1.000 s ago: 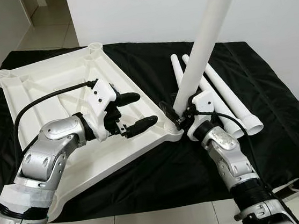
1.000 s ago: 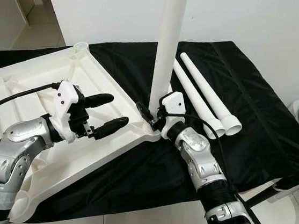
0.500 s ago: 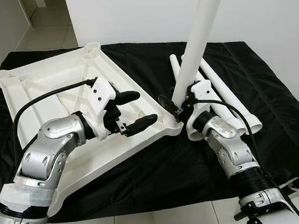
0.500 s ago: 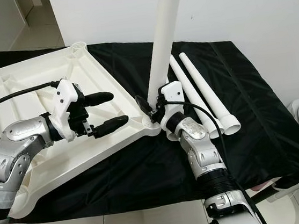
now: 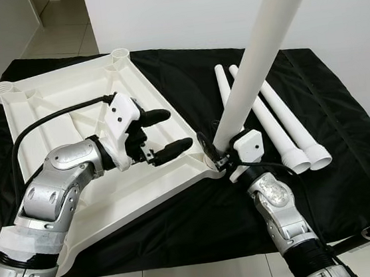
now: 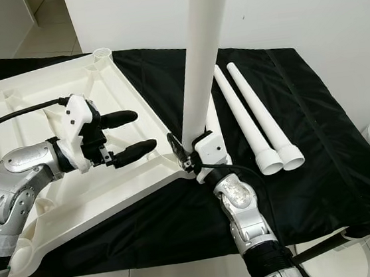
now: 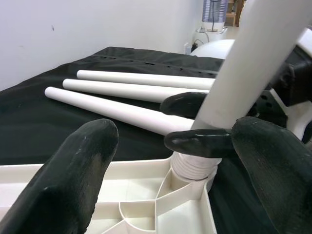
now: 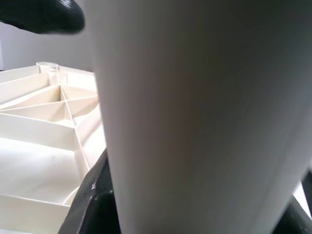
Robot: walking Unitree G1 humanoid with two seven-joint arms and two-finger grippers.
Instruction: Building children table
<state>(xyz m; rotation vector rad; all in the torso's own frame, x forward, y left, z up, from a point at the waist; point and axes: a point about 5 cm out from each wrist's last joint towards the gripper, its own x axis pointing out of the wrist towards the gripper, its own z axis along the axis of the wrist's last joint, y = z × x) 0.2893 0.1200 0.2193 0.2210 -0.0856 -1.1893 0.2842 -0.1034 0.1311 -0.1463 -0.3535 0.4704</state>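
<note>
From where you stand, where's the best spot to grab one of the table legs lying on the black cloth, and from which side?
Grip a loose leg around its plain round shaft near mid-length, coming straight down from above. It lies flat on the black cloth close beside the other legs, so fingers probably fit best straddling it from the top. The flared end looks too wide.

Silver jointed arms, white wrist housings, black cables; each gripper has 2 black fingers.
</note>
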